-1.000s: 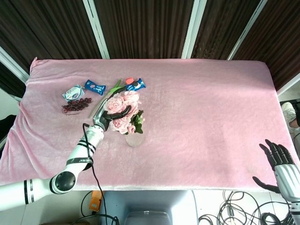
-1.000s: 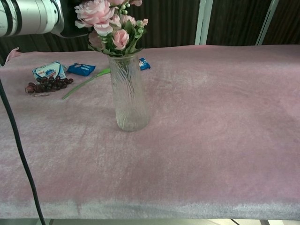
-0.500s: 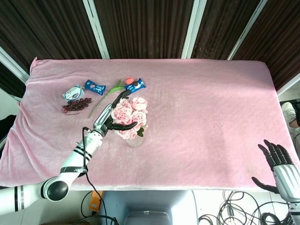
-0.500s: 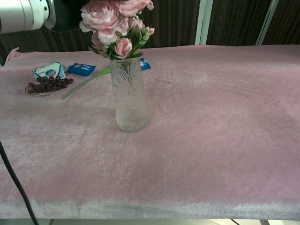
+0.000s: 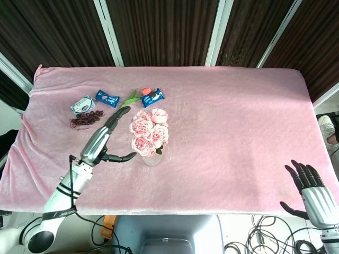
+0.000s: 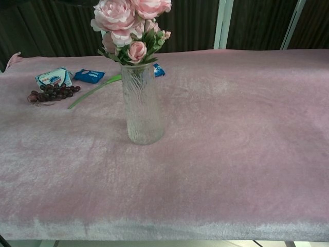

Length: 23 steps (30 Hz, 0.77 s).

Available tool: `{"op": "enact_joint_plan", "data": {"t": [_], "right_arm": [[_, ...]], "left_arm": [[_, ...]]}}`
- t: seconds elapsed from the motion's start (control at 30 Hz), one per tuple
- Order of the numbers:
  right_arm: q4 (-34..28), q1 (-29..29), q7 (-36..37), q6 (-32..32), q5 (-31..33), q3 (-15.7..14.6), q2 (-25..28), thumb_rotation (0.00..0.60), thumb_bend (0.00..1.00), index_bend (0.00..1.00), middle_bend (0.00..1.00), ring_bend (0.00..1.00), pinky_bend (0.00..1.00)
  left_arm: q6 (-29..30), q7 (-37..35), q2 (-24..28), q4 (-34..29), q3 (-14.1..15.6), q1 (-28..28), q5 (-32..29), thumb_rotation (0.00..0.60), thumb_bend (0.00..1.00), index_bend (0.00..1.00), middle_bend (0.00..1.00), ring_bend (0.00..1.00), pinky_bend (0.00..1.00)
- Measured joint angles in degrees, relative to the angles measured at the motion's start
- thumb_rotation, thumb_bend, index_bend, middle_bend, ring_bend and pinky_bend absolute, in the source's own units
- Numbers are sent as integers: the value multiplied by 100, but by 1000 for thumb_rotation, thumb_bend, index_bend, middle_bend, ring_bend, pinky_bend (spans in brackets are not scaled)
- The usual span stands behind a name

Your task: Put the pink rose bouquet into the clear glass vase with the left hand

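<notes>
The pink rose bouquet (image 5: 149, 132) stands upright in the clear glass vase (image 6: 142, 105), its blooms (image 6: 128, 20) spreading above the rim. In the head view my left hand (image 5: 105, 138) hangs to the left of the vase, fingers spread, holding nothing and clear of the flowers. The chest view does not show it. My right hand (image 5: 307, 185) sits off the table's near right corner with fingers apart and nothing in it.
At the far left lie a bunch of dark grapes (image 5: 85, 118), a white-blue packet (image 5: 82, 103) and a blue packet (image 5: 107, 98). A green-stemmed flower (image 5: 127, 100) and another blue packet (image 5: 154, 96) lie behind the vase. The pink cloth (image 5: 238, 121) covers the table.
My left hand let go of the bouquet and drew back to the left and toward me. The bouquet settled upright in the vase. The right hand shifted slightly.
</notes>
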Motion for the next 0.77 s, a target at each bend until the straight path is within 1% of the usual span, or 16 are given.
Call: {"op": "enact_joint_plan", "data": {"t": [0.03,0.13,0.17,0.2,0.27,0.33,0.37,0.47,0.57,0.67,0.77], "right_arm": [[-1,-3,-35,-2,8,1,-11,600,298,0,0,0,0],[-16,-24,-103,13,44,9,-36,600,298,0,0,0,0],[-17,-35,-108,36,57,17,-41,600,298,0,0,0,0],[-18,-48,-119,63,78,29,-50,600,298,0,0,0,0],[-19,-71,-168,103,150,67,-79,600,297,0,0,0,0],[-21,-80,-249,102,246,108,-120,600,298,0,0,0,0],[-24,-81,-293,91,292,125,-140,600,298,0,0,0,0],[-38,-69,-476,22,425,173,-213,600,298,0,0,0,0],[-59,-46,-684,-55,518,212,-291,600,297,0,0,0,0],[-75,-34,-803,-92,556,231,-353,600,298,0,0,0,0],[-72,-43,-793,-71,540,227,-353,600,298,0,0,0,0]], "left_arm": [[180,76,49,-3,120,143,234,600,220,0,0,0,0],[870,244,162,96,634,728,998,600,250,0,0,0,0],[1133,334,194,224,874,975,1274,600,254,0,0,0,0],[1297,422,210,359,1045,1136,1447,600,255,0,0,0,0],[1566,708,217,784,1341,1403,1700,600,255,0,0,0,0],[1783,963,166,1234,1521,1612,1813,600,256,0,0,0,0],[1941,1076,87,1560,1628,1764,1868,600,257,0,0,0,0],[2216,1155,-248,2406,1870,2077,1955,600,263,0,0,0,0],[2338,1340,-677,3204,2014,2290,1954,600,270,0,0,0,0],[2433,1747,-1011,3658,2071,2408,1951,600,272,0,0,0,0],[2586,1991,-1260,3925,2093,2480,2025,600,273,0,0,0,0]]}}
